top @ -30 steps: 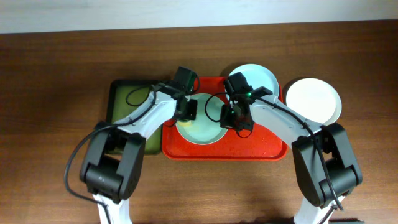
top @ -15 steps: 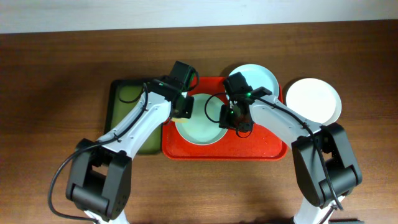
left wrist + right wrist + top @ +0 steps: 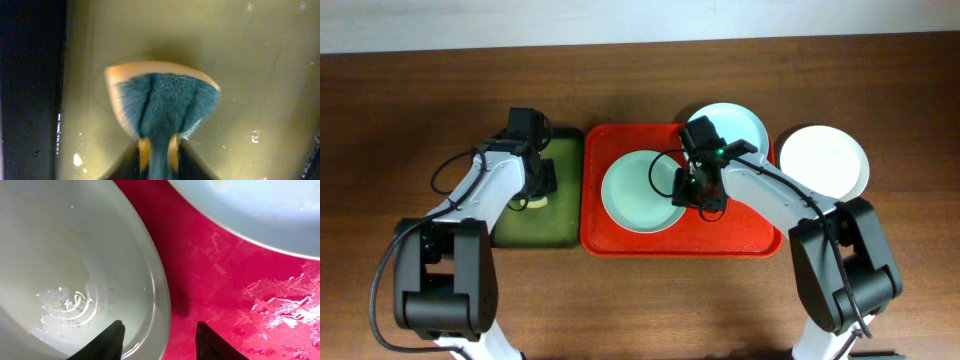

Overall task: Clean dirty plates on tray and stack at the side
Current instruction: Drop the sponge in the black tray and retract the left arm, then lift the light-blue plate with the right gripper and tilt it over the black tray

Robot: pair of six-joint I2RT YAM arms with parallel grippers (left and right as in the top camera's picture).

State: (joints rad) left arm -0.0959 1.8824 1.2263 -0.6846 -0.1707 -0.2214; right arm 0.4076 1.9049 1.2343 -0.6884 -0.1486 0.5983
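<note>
The pale mint-green plate (image 3: 640, 192) lies wet on the red tray (image 3: 740, 236). It also shows in the right wrist view (image 3: 75, 265). The pale blue plate (image 3: 732, 127) sits at the tray's far right corner, seen too in the right wrist view (image 3: 260, 210). The white plate (image 3: 823, 160) lies on the table right of the tray. My right gripper (image 3: 693, 190) is open, its fingers (image 3: 162, 336) astride the mint plate's right rim. My left gripper (image 3: 533, 188) is shut (image 3: 160, 152) on a yellow and teal sponge (image 3: 162, 100), which dips into the dark green basin (image 3: 515, 230).
The basin holds only a few droplets and stands against the tray's left edge. The tray's surface (image 3: 235, 295) is wet with droplets. Bare wooden table (image 3: 410, 120) surrounds everything.
My left gripper has carried the sponge off the mint plate and leftward into the green basin. The right gripper and the plates have stayed still.
</note>
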